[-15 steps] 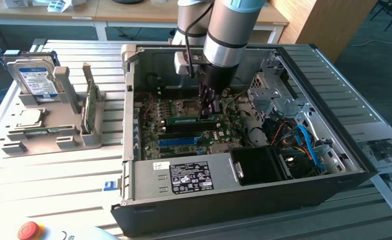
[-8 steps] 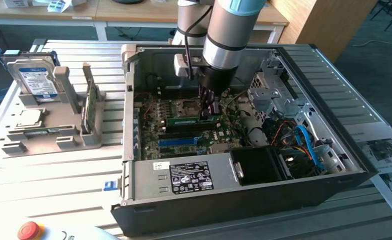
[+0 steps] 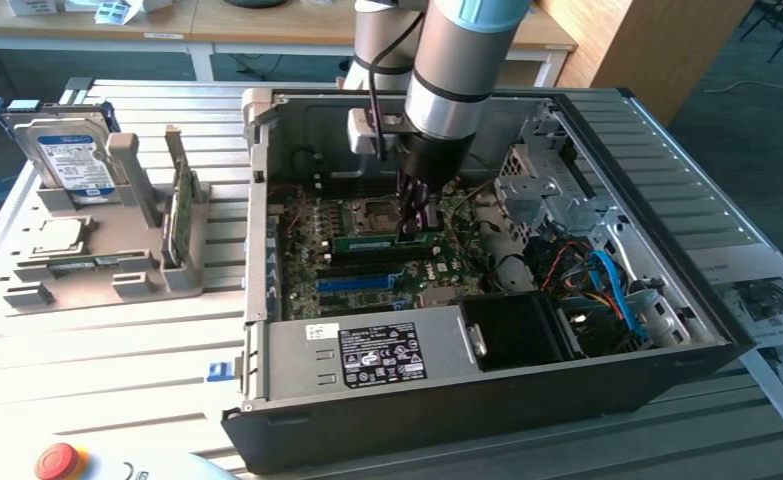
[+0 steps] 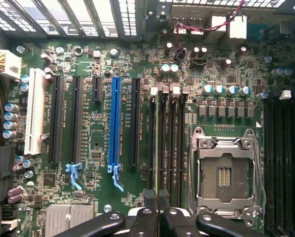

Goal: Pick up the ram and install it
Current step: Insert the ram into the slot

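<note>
From the exterior view, I am reaching straight down into the open case (image 3: 264, 250). It is lying on its side, so the board (image 3: 351, 285) is facing up at me. My jaws are nearly closed, pinching the ram (image 3: 364, 241) by one end. I am holding the stick level and on edge just over the slots beside the socket (image 3: 371, 212), since that is where it has to seat. I cannot tell whether it is touching a slot.

On the exterior view's left, a grey rack (image 3: 98, 270) is holding the drive (image 3: 78, 160) and a green card (image 3: 178, 215) upright, probably so jaws can come down on their edges. Case and rack are resting on a slatted metal desk (image 3: 98, 370). A red button (image 3: 58, 460) is sitting at its near edge and printed sheets (image 3: 771, 300) are lying on the exterior view's right. A wooden cabinet (image 3: 631, 40) and pale benches are standing behind.

In the wrist view, I am looking down past my fingers (image 4: 151, 202), which are standing close together. The ram (image 4: 159, 148) is showing as a thin edge running away from them, lined up along the black slots (image 4: 172, 143). These are lying between the empty socket (image 4: 225, 173) and the blue slot (image 4: 115, 118).
</note>
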